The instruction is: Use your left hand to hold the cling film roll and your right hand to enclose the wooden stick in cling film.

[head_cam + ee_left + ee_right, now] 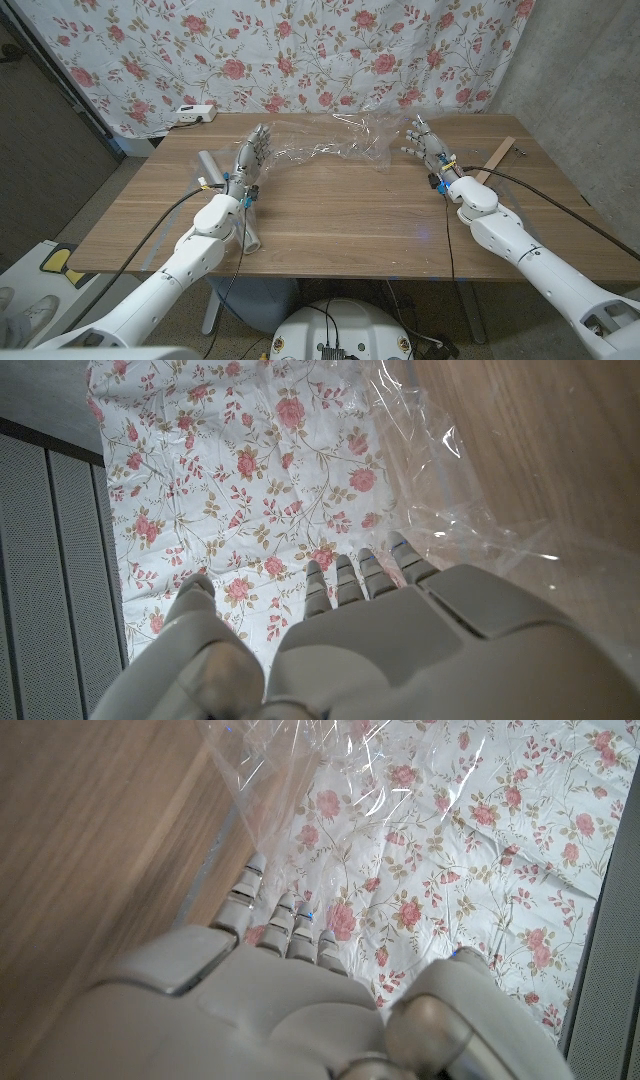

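Looking down from the head view, the wooden table (330, 220) fills the middle of the frame, with a floral cloth (300, 50) hanging behind it across the top. The left hand (250, 158) stands raised left of centre, fingers apart and pointing up, gripping nothing. Just to its left, a grey tube that looks like the cling film roll (207, 162) lies on the table, partly hidden by the hand. A crumpled sheet of cling film (345, 145) stretches from beside that hand across the upper middle of the frame toward the right hand (425, 145), which is also raised with fingers spread and empty; whether its fingertips touch the film I cannot tell. The wooden stick (496, 158) lies at a slant at the right of the frame, near the table's far right edge, apart from the right hand and from the film. A small white box (195, 114) sits at the upper left, at the foot of the cloth.

In the left wrist view, the left hand (380, 650) takes up the lower part, its fingers (345, 582) straight and apart, holding nothing. The cling film (470, 510) lies rumpled on the table at the right of the frame, with the cloth at upper left.

In the right wrist view, the right hand (250, 1010) sits in the lower part, fingers (290, 920) extended and empty. The cling film (290, 770) shows at the top centre, over table and cloth.
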Robot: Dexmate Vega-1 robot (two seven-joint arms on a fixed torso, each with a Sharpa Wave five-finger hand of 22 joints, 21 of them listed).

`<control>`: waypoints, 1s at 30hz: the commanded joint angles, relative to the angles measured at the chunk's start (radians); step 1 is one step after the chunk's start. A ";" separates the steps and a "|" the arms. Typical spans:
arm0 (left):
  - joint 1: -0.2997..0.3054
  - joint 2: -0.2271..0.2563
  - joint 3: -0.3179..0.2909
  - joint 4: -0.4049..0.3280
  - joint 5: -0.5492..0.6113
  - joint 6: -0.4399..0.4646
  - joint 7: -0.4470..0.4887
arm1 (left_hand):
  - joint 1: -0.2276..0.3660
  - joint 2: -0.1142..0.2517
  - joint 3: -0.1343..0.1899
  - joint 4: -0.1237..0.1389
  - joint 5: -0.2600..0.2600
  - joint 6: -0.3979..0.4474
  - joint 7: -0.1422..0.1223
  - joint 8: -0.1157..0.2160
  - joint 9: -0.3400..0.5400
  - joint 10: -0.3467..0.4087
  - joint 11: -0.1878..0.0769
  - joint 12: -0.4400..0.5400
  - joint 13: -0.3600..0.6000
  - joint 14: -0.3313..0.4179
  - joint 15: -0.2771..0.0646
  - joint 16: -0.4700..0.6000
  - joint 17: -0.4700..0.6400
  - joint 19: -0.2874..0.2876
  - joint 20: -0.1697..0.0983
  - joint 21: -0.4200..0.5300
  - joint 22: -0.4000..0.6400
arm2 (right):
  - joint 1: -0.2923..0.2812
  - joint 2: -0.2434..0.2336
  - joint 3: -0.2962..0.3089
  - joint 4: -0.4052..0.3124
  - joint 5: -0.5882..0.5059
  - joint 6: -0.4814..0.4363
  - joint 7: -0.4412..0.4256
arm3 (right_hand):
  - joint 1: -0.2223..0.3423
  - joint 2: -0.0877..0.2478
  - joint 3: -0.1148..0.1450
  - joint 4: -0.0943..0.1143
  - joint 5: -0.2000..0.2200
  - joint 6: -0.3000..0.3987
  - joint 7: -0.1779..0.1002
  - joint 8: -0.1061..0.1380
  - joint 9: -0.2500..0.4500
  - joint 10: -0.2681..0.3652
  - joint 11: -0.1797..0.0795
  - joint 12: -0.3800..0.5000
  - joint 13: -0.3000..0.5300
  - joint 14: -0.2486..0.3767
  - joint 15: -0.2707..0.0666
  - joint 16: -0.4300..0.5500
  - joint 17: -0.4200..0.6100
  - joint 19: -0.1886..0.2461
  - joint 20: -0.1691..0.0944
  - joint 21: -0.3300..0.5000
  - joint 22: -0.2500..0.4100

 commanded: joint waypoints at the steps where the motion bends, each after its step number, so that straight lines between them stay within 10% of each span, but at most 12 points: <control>1: 0.004 0.008 0.015 -0.024 0.075 -0.062 0.003 | 0.008 0.006 0.006 -0.004 0.004 0.010 -0.002 0.006 0.004 0.013 0.002 0.008 0.004 0.013 -0.006 0.008 0.004 0.010 -0.001 -0.004 0.002 | -0.023 -0.040 -0.006 -0.085 -0.067 -0.020 -0.071 | 0.028 0.003 0.000 -0.013 -0.002 -0.004 0.005 0.009 0.005 0.009 0.002 0.007 0.003 -0.011 0.006 -0.002 0.000 -0.029 0.004 -0.013 0.003; 14: 0.036 0.027 0.000 -0.075 0.068 -0.019 0.039 | 0.013 0.012 0.011 -0.009 0.004 0.017 -0.005 0.007 0.004 0.023 -0.001 0.011 0.004 0.013 -0.006 0.007 0.003 0.012 -0.003 -0.011 0.002 | -0.037 -0.074 -0.003 -0.109 -0.139 -0.015 -0.105 | 0.048 0.007 0.001 -0.025 -0.007 0.004 0.004 0.011 0.005 0.029 -0.002 0.013 0.003 -0.027 -0.033 -0.008 -0.003 -0.066 0.024 -0.028 0.000; 18: 0.024 0.035 0.003 -0.071 0.063 -0.003 0.024 | 0.015 0.013 0.012 -0.010 0.003 0.018 -0.004 0.007 0.004 0.023 -0.001 0.011 0.004 0.013 -0.007 0.007 0.003 0.012 -0.003 -0.013 0.002 | -0.039 -0.096 -0.010 -0.141 -0.196 -0.064 -0.149 | 0.056 0.006 -0.002 -0.032 -0.012 0.015 0.011 0.014 0.005 0.071 -0.004 0.026 0.004 0.014 -0.046 0.005 -0.008 0.014 -0.028 0.000 0.001; 30: 0.017 0.037 0.007 -0.054 0.064 -0.002 0.015 | 0.017 0.015 0.013 -0.012 0.003 0.019 -0.005 0.006 0.004 0.023 0.000 0.010 0.004 0.012 -0.005 0.006 0.003 0.013 -0.003 -0.019 0.002 | -0.030 -0.107 -0.014 -0.155 -0.222 -0.107 -0.159 | 0.058 0.012 -0.002 -0.033 -0.014 0.019 0.019 0.014 0.005 0.071 0.003 0.023 0.005 0.027 -0.021 0.009 -0.007 0.023 -0.040 -0.001 0.002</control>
